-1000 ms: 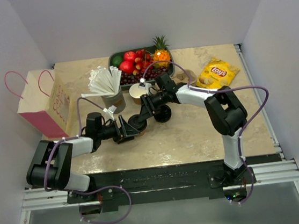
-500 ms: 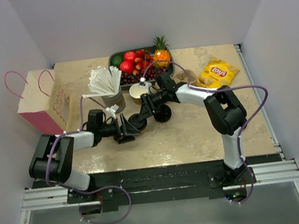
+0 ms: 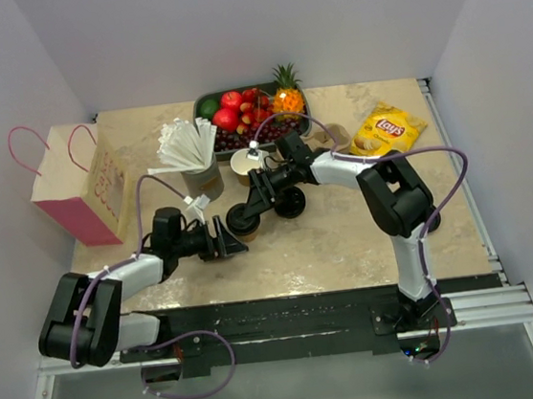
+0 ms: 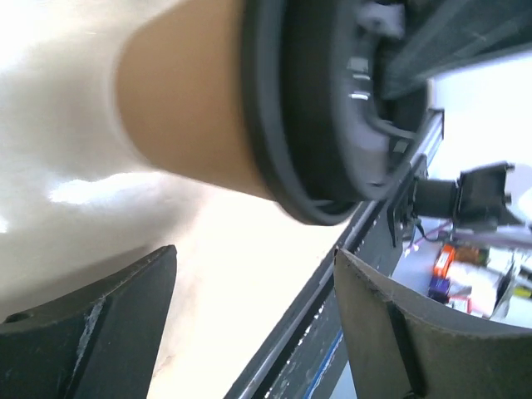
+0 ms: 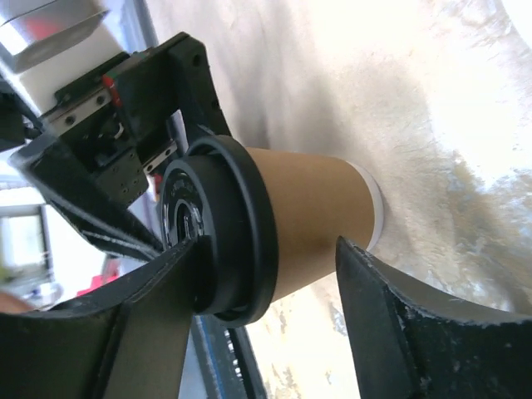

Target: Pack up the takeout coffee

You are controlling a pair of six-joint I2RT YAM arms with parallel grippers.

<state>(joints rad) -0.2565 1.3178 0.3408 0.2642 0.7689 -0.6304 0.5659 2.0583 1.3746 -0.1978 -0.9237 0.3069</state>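
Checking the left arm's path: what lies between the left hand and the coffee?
Only bare table lies between the left hand and the coffee; the left wrist view shows it best.

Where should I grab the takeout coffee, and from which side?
Probably the kraft wall just below the black lid, from the near left where the left end effector sits. The takeout coffee stands upright with round walls, and the wider lid would stop it slipping down.
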